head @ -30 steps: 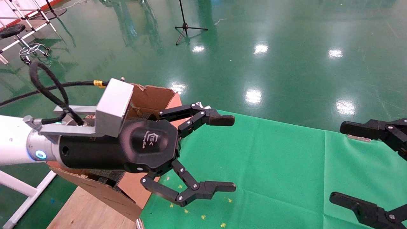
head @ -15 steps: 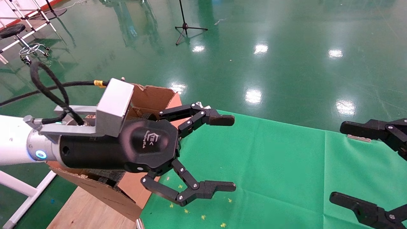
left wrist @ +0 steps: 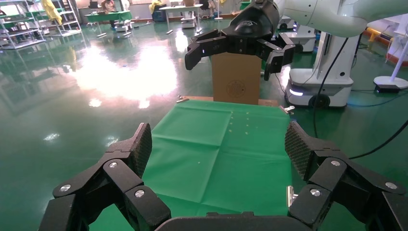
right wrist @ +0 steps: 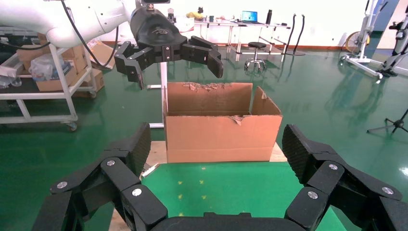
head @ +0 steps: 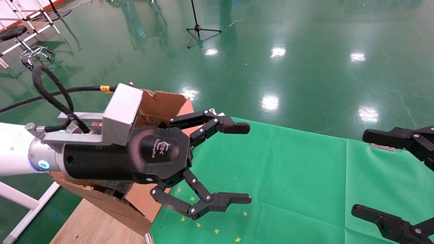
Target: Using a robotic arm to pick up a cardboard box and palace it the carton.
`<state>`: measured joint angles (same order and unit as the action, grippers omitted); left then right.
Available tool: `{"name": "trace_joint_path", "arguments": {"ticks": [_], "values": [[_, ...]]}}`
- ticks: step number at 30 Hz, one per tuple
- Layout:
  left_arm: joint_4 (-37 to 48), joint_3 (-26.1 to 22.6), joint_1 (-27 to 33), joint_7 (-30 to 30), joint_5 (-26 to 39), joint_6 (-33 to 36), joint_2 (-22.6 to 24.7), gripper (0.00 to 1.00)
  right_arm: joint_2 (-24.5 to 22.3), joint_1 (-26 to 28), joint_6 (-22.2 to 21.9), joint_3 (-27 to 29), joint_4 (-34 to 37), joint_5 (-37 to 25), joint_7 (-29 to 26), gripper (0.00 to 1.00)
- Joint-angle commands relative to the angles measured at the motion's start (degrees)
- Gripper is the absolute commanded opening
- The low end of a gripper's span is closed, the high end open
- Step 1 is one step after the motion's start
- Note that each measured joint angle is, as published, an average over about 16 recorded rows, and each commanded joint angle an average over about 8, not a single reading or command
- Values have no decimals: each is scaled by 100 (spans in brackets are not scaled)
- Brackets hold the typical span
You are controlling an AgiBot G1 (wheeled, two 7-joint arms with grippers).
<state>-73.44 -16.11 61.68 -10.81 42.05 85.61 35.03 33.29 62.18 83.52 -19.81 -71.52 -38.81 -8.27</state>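
Two hands show, both released with fingers spread wide and nothing between them. The left hand point(head: 239, 163), on the white robotic arm point(head: 13, 149) with grey camera block point(head: 122, 113) and looped black cable point(head: 51, 95), hangs in the air at the counter's left end. Its body is above the carton point(head: 162, 103) and its fingertips reach out over the green cloth point(head: 288, 169). It touches neither. The carton stands open-topped on the bare wooden counter point(head: 88, 223), just off the cloth's left edge, and its flap edges are ragged. The right wrist view shows it whole, with the left hand above it. The right hand point(head: 364, 173) is parked at the right edge of the head view, above the cloth's right end and well apart from the carton. In the left wrist view, an upright brown cardboard piece point(left wrist: 235, 89) with a round mark stands at the counter's far end, behind the right hand. It is possibly the cardboard box, but I cannot tell. Small yellow specks point(head: 217, 231) dot the cloth near the carton.
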Motion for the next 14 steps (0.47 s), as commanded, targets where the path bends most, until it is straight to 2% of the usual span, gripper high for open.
{"name": "trace_joint_path", "arguments": {"ticks": [1, 14], "values": [[0, 0, 0, 0, 1, 0, 0, 100, 0, 0, 0, 0, 0, 0, 0, 100], [0, 0, 0, 0, 1, 0, 0, 100, 0, 0, 0, 0, 0, 0, 0, 100]]}}
